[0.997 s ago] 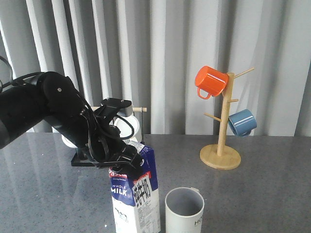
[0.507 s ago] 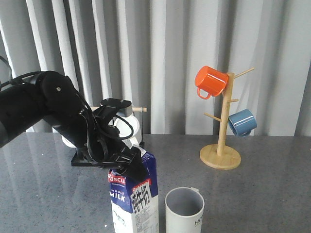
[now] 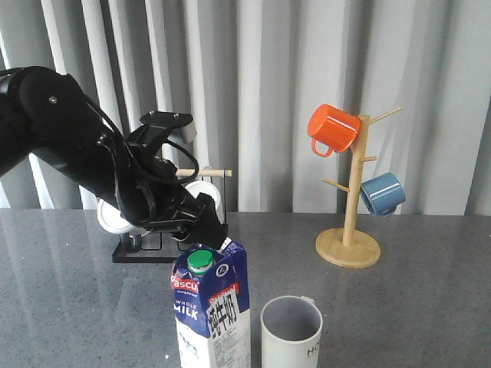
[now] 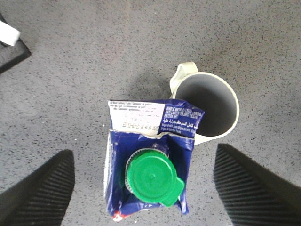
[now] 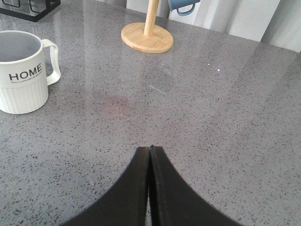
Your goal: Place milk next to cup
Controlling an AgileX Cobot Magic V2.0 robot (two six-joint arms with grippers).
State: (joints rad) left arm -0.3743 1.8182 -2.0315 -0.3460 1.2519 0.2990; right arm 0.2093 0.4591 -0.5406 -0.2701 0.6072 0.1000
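The milk carton (image 3: 212, 307), dark blue above and white below with a green cap (image 4: 150, 178), stands upright on the grey table just left of the cup (image 3: 291, 330). The cup, white and ribbed with "HOME" lettering, also shows in the left wrist view (image 4: 207, 106) and the right wrist view (image 5: 22, 70). My left gripper (image 3: 207, 230) is open above the carton's top, apart from it; its fingers (image 4: 40, 188) stand wide on either side of the carton (image 4: 148, 165). My right gripper (image 5: 149, 153) is shut and empty, well above the table to the right of the cup.
A wooden mug tree (image 3: 349, 230) holds an orange mug (image 3: 332, 128) and a blue mug (image 3: 382, 193) at the back right. A black rack (image 3: 146, 249) with white mugs (image 3: 203, 195) stands at the back left, behind my left arm.
My left gripper has let go of the milk carton and risen up and back. The carton now stands alone, its green cap uncovered. The right gripper has not moved.
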